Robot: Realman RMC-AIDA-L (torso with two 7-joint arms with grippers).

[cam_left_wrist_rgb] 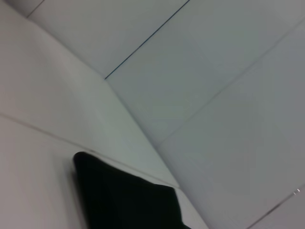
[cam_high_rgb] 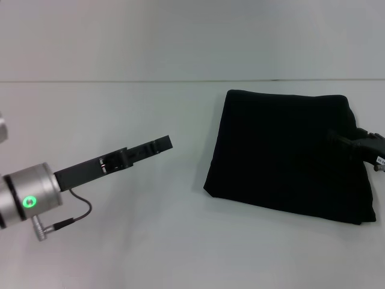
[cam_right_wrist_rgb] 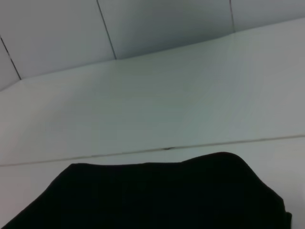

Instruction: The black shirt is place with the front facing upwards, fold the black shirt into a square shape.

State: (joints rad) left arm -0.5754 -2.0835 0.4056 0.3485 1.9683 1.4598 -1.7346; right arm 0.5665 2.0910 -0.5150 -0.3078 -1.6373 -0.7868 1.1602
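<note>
Left gripper: the left gripper (cam_high_rgb: 157, 145) sits nearest the camera, raised over bare table (cam_high_rgb: 120, 241) on the robot's left, well apart from the cloth. Its black fingers are wide apart with nothing between them. It seems to be on its way towards the folded cloth.

Black shirt: the black shirt (cam_high_rgb: 283, 150) lies on the right half of the table, folded into a compact, roughly square bundle. No lettering and no neck label show, so the front appears tucked inside. The near edge looks thicker, which suggests several layers stacked. The left wrist view shows one corner of it (cam_left_wrist_rgb: 124, 200) against the pale table.

Right gripper: the right gripper (cam_high_rgb: 361, 144) reaches in at the shirt's right edge, dark against dark cloth. I cannot tell whether its fingers are apart or pinching the fabric. Its wrist view looks low across the shirt (cam_right_wrist_rgb: 157, 195), so it sits close to the cloth.

Task stage: judged nearly done; the shape is already square, with a grasp still to come.

Containers: none in view.

Far side: a pale wall (cam_high_rgb: 180, 36) behind the table.
</note>
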